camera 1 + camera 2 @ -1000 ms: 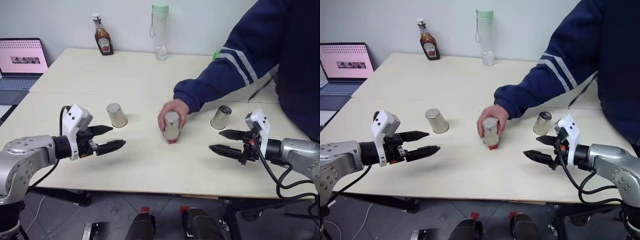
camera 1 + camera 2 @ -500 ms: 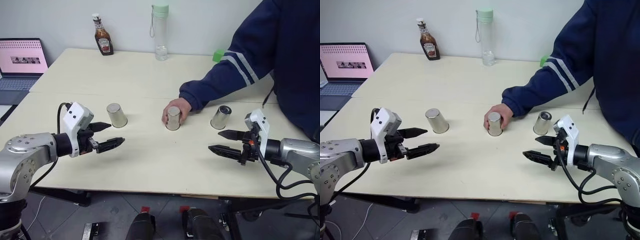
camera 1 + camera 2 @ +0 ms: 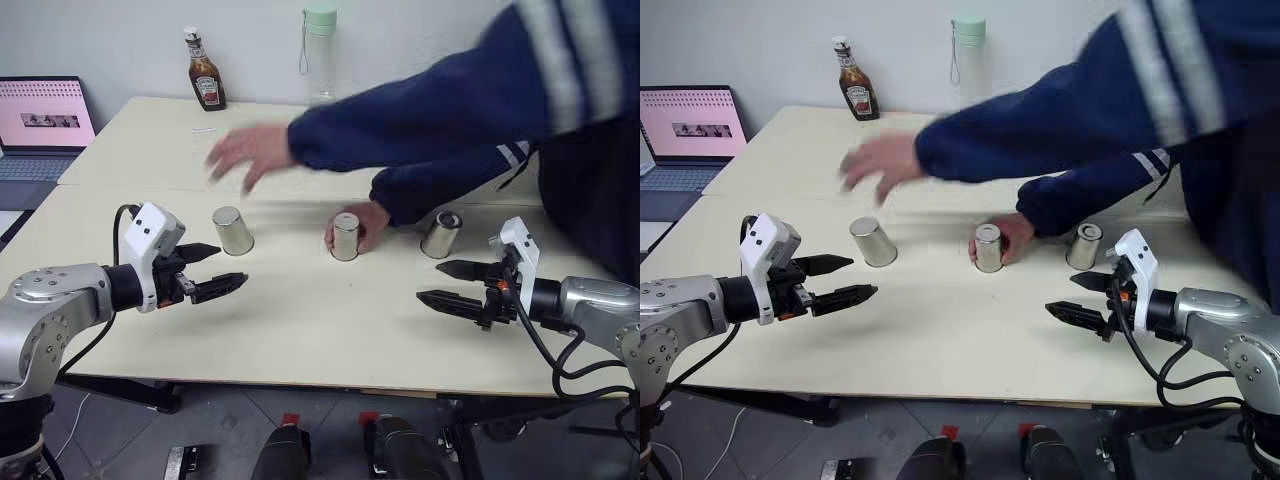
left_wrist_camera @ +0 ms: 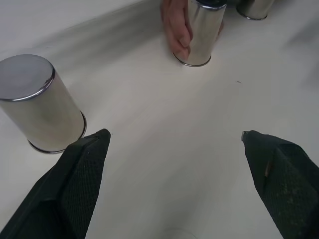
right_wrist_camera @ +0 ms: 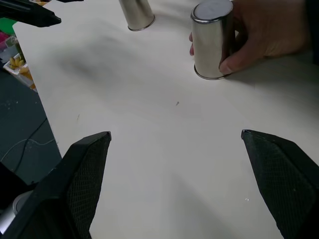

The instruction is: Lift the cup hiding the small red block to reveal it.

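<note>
Three silver cups stand upside down in a row across the middle of the desk [image 3: 300,330]. The left cup [image 3: 233,230] stands alone. A person's hand [image 3: 367,222] wraps around the middle cup [image 3: 345,236] from its far right side, fingers touching the metal. The right cup [image 3: 440,234] leans slightly, just right of that hand. The red block is hidden; the earlier pictures tell that the middle cup covers it.

The person's other hand [image 3: 248,155] is blurred above the far left part of the desk, beyond the left cup, on a dark blue sleeve [image 3: 430,110] with pale stripes.

The left gripper [image 3: 207,271] hovers above the near left of the desk, jaws wide and holding nothing, pointing toward the cups, with the left cup just beyond its far finger. The right gripper [image 3: 455,285] hovers at the near right, jaws also wide and empty, near side of the right cup.

At the far edge stand a ketchup bottle [image 3: 205,72] and a clear water bottle [image 3: 320,65] with a green cap. A laptop [image 3: 42,125] sits far left.
</note>
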